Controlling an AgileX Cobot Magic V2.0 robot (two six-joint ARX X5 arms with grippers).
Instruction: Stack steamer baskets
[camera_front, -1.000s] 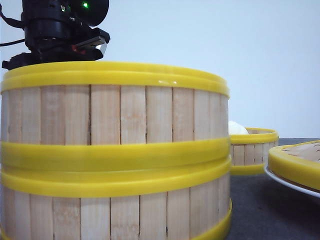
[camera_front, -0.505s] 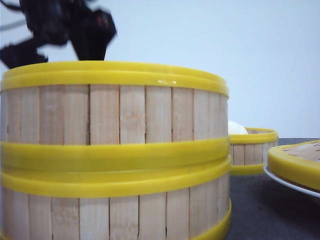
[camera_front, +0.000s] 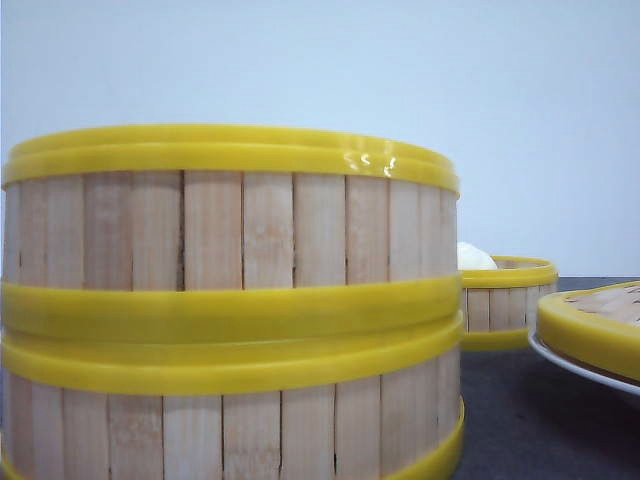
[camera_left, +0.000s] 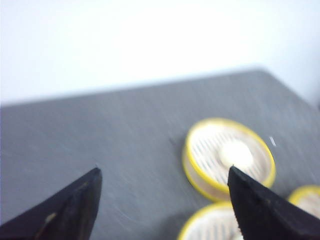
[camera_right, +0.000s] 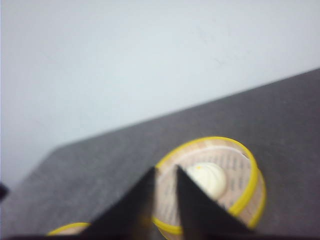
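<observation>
Two steamer baskets (camera_front: 230, 300) stacked near camera. Third basket (camera_right: 207, 182), holding a bun, lies at 12 o'clock from right gripper (camera_right: 164, 172), nearly closed, empty. Left gripper (camera_left: 162, 175) wide, empty.

No words, numbers, brands or signs can be read in any of the views. The steamer baskets (camera_front: 230, 300) show only plain bamboo slats and plain yellow bands. The bench (camera_left: 100, 140) is plain dark grey with nothing written on it. Both wrist views are blurry, so any tiny marks there could not be read.
</observation>
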